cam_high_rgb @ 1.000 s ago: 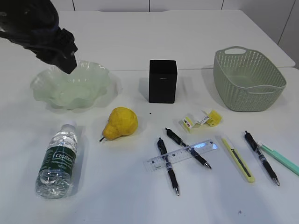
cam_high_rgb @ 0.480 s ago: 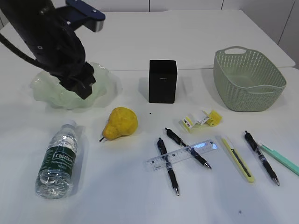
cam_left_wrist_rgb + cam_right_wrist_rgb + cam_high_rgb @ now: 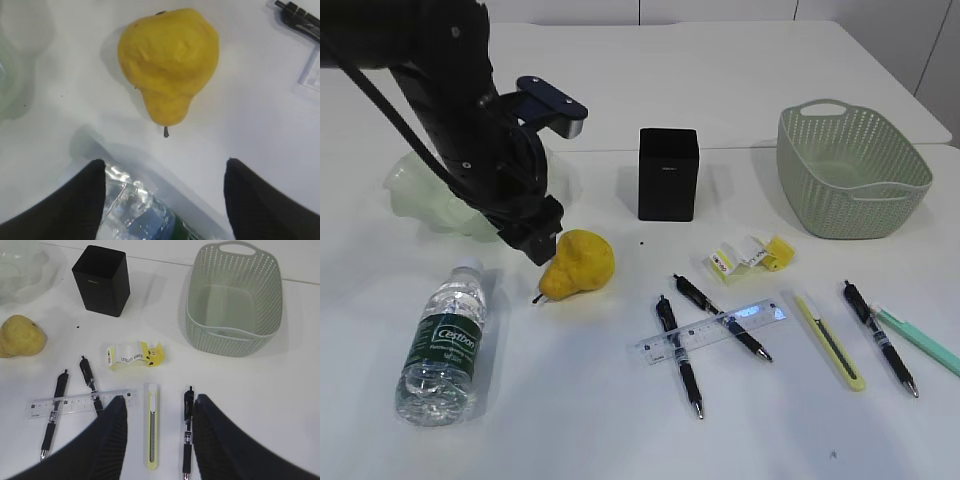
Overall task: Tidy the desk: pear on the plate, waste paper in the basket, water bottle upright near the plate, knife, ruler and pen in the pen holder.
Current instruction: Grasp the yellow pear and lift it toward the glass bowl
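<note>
White desk (image 3: 620, 420), seen at a slant from the front; pale wall panels with dark seams run behind its far edge. The left gripper (image 3: 164, 200) hangs above the yellow pear (image 3: 578, 263), its black fingers (image 3: 75, 205) spread apart with nothing between them; in the left wrist view the pear lies on its side beyond the fingertips, stem pointing toward the camera. The pale green ruffled plate (image 3: 415, 195) sits at the rear left, largely hidden behind the left arm. A clear water bottle (image 3: 444, 345) with a dark green label lies flat at the front left. The black pen holder (image 3: 668, 174) stands upright mid-table, and the sage-green basket (image 3: 850, 170) sits at the rear right. Crumpled yellow-and-white waste paper (image 3: 750, 255) lies in front of them. A clear ruler (image 3: 712, 331) rests across two black pens (image 3: 680, 355); to its right lie the pale yellow knife (image 3: 830, 342), a third black pen and a mint-green pen (image 3: 920, 343). The right gripper (image 3: 159, 435) is held back, tilted toward the desk, jaws parted and empty.
</note>
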